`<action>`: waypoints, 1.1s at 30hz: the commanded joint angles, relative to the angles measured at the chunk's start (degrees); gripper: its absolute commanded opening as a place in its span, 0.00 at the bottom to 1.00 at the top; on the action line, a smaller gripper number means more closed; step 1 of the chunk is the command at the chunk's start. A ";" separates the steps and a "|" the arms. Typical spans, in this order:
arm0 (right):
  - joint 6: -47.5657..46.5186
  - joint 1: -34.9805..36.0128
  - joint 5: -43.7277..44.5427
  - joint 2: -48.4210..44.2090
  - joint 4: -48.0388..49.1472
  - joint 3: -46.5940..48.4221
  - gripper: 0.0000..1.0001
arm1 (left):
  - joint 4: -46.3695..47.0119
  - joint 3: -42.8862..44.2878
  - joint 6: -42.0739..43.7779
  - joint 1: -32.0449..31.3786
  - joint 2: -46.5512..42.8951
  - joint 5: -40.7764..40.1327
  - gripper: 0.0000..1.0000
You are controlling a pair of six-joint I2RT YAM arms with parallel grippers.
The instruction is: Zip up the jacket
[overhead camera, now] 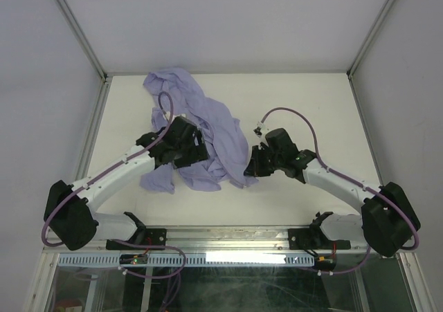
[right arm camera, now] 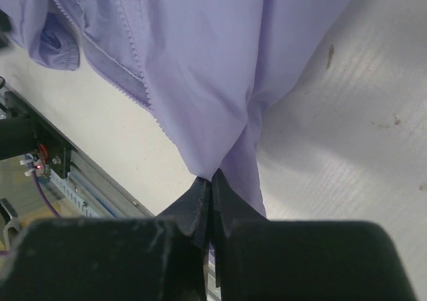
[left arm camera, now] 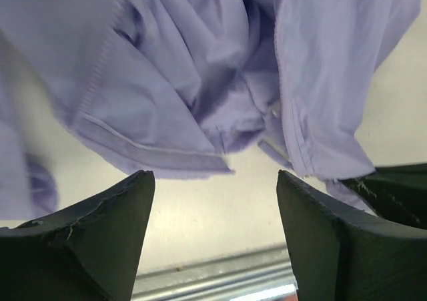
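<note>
The lavender jacket (overhead camera: 208, 129) lies crumpled on the white table, stretching from the far left toward the middle. My left gripper (overhead camera: 185, 153) hovers over its near part, open and empty; in the left wrist view the gripper (left arm camera: 215, 181) frames bare table just below the jacket's hem (left arm camera: 153, 151). My right gripper (overhead camera: 250, 168) is shut on the jacket's lower right corner; in the right wrist view the gripper (right arm camera: 211, 181) pinches the fabric (right arm camera: 213, 67), and zipper teeth (right arm camera: 130, 67) run along an edge to the left.
The table (overhead camera: 311, 97) has a metal rail along its near edge (overhead camera: 228, 232). Frame posts stand at the far corners (overhead camera: 104, 73). Small stains mark the table surface (right arm camera: 330, 54) right of the fabric.
</note>
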 commanded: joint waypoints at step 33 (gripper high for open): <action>18.78 -0.28 -8.79 -8.15 30.30 -8.72 0.00 | 63.33 -28.88 -18.83 -5.21 -9.24 21.46 0.06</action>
